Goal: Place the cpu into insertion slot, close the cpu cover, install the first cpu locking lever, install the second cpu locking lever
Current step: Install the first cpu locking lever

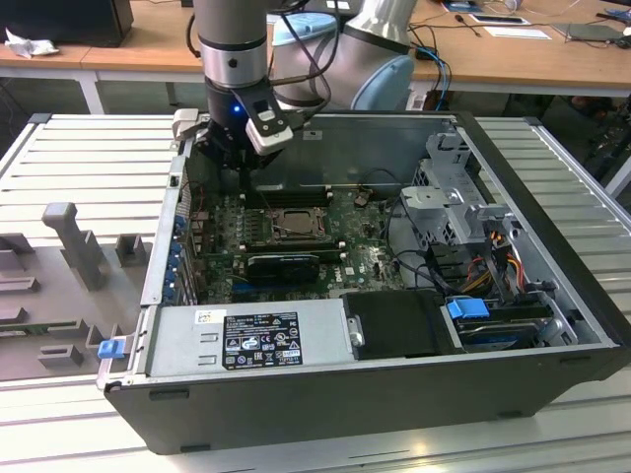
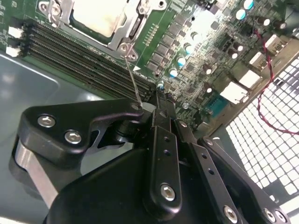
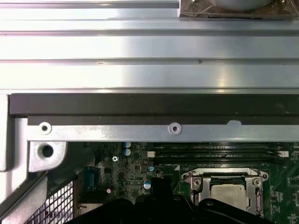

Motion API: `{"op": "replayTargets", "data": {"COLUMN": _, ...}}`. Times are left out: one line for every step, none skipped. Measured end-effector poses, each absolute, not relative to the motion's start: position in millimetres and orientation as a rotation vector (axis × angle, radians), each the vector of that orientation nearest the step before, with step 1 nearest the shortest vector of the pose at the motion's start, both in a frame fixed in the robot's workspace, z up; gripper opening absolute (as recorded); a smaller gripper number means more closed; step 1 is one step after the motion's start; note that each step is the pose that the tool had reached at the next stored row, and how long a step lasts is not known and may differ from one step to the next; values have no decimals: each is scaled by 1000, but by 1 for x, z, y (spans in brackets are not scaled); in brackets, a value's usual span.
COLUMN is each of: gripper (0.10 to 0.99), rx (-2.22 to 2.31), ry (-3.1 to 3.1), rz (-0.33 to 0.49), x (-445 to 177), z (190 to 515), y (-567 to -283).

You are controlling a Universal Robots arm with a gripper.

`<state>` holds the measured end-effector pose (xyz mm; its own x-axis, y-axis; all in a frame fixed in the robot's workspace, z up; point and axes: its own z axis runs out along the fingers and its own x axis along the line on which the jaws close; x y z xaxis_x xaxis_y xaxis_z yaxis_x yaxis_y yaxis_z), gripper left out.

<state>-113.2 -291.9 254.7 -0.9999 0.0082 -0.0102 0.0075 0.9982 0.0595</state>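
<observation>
Ribbed aluminium slats make up the surface (image 1: 79,148), and an open computer case (image 1: 394,394) lies on it. Wooden desks (image 1: 138,49) line the room along the top of the exterior view, and grey moulded blocks (image 1: 74,236) sit at middle left. My gripper (image 1: 232,158) is down inside the case, upper left of centre. In the second wrist view the fingers (image 2: 163,140) are drawn narrow, pinching the free end of a thin wire locking lever (image 2: 132,77). The cpu (image 1: 294,225) sits in the insertion slot (image 1: 266,229) at centre frame, with the cpu cover (image 3: 195,179) lying flat around it.
</observation>
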Motion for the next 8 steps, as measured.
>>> {"op": "replayTargets", "data": {"gripper": 106, "rx": 13, "ry": 3130, "rz": 93, "x": -112, "z": 255, "y": -292}}
{"op": "replayTargets", "data": {"gripper": 106, "rx": 12, "ry": 3130, "rz": 93, "x": -112, "z": 255, "y": -292}}
{"op": "replayTargets", "data": {"gripper": 106, "rx": 12, "ry": 3130, "rz": 93, "x": -111, "z": 255, "y": -292}}
{"op": "replayTargets", "data": {"gripper": 106, "rx": 12, "ry": 3130, "rz": 93, "x": -111, "z": 255, "y": -292}}
{"op": "replayTargets", "data": {"gripper": 106, "rx": 12, "ry": 3130, "rz": 93, "x": -110, "z": 255, "y": -292}}
{"op": "replayTargets", "data": {"gripper": 106, "rx": 12, "ry": 3130, "rz": 93, "x": -110, "z": 255, "y": -292}}
{"op": "replayTargets", "data": {"gripper": 106, "rx": 12, "ry": 3130, "rz": 93, "x": -109, "z": 255, "y": -292}}
{"op": "replayTargets", "data": {"gripper": 106, "rx": 12, "ry": 3130, "rz": 93, "x": -109, "z": 255, "y": -292}}
